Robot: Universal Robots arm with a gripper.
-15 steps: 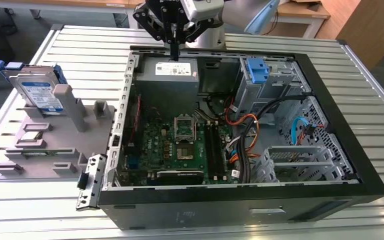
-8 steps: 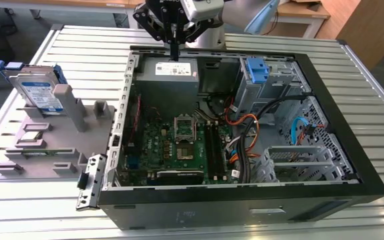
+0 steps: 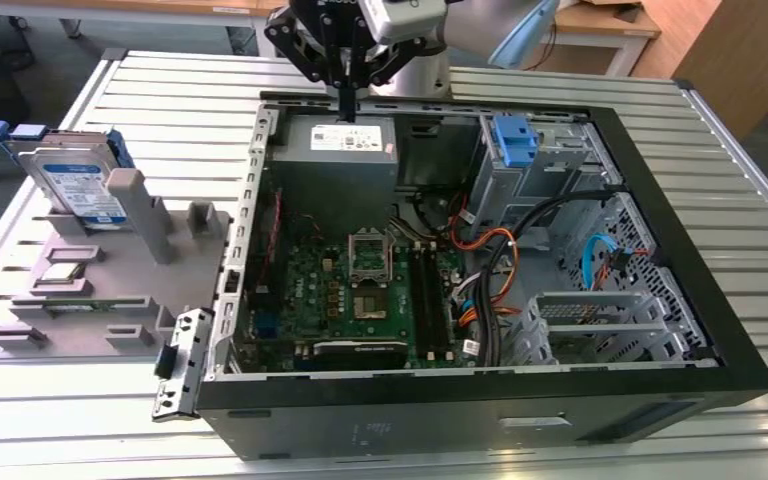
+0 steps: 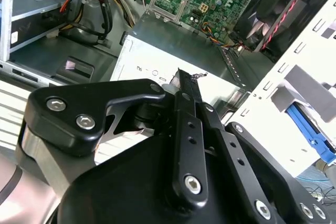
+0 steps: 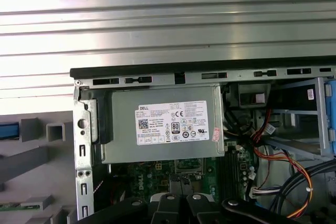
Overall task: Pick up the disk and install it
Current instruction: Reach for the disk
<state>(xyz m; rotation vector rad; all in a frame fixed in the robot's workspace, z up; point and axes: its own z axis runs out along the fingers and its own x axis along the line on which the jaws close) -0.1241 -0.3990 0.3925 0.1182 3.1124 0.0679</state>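
Observation:
The disk (image 3: 80, 185), silver-grey with a blue-and-white label and blue side rails, stands upright in a grey holder (image 3: 131, 230) at the exterior view's left, outside the computer case. My gripper (image 3: 347, 112) hangs over the back edge of the open case, just above the grey power-supply box (image 3: 341, 140), well away from the disk. In the second wrist view its two black fingers (image 4: 185, 108) lie pressed together with nothing between them. A blue rail end (image 4: 310, 129) shows beside the case wall there.
The open black case (image 3: 704, 330) holds a motherboard (image 3: 371, 290), cables and a blue empty bracket (image 3: 515, 140) in the drive bay. The power-supply box (image 5: 163, 124) with its white sticker lies directly under the wrist. A slatted metal table (image 3: 157, 90) surrounds everything.

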